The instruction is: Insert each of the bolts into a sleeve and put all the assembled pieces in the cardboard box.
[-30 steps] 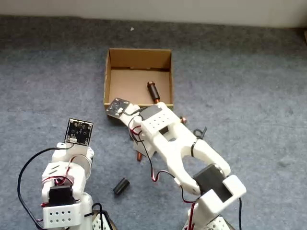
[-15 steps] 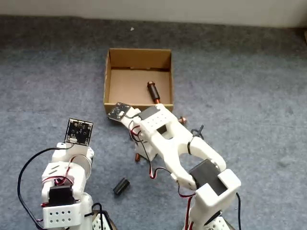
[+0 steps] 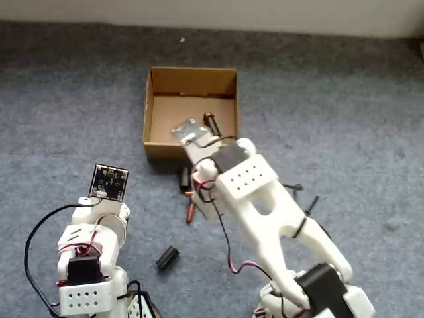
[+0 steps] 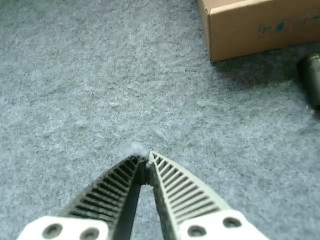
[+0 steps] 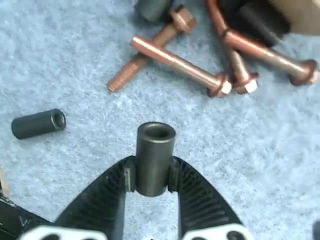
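Note:
My right gripper (image 5: 152,172) is shut on a dark sleeve (image 5: 155,155), held upright with its bore open toward the camera. In the high view that sleeve (image 3: 185,177) is hidden under my right arm. Several copper bolts (image 5: 177,66) lie crossed on the carpet beyond it, and one bolt (image 3: 189,211) shows beside the arm. A loose sleeve (image 5: 39,123) (image 3: 167,257) lies apart, nearer the left arm. One bolt in a sleeve (image 3: 212,125) rests inside the box. My left gripper (image 4: 146,167) is shut on nothing, low over the carpet.
Grey carpet covers the whole floor. A corner of the box (image 4: 260,25) and a dark sleeve (image 4: 311,77) stand ahead of the left gripper. Another dark sleeve (image 5: 255,22) lies among the bolts. Loose black cable ends (image 3: 303,197) lie beside the right arm.
The right arm has lifted and swung its wrist toward the box front, so a sleeve on the carpet now shows. The left arm has not moved.

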Tool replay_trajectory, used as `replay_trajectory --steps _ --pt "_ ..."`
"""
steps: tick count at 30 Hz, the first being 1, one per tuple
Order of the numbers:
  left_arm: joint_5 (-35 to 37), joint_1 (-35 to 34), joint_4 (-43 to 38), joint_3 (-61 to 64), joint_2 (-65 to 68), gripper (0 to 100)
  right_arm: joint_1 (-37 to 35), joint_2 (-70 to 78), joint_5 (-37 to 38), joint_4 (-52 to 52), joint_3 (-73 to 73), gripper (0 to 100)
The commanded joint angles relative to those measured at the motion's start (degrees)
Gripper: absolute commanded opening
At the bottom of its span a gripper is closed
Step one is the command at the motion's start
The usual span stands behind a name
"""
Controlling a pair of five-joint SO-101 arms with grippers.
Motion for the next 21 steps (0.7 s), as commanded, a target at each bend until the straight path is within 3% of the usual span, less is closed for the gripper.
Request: replay_trajectory --steps 1,9,15,21 --pt "-3.8 0.9 -0.8 -1.0 -0.3 2 4.2 -9.2 -4.8 2.9 1.7 0.5" --pt "-11.3 1.1 7.0 -16.3 0.2 2 16.0 -33.6 -5.4 3.4 16.0 0.5" --pt "-15.2 9.1 15.8 -26.5 0.3 1 24.4 -49.1 -5.4 3.3 24.5 0.5" --pt "-15.1 13.8 15.8 -31.1 12.1 2 29.7 -57.1 -5.3 3.3 27.6 0.5"
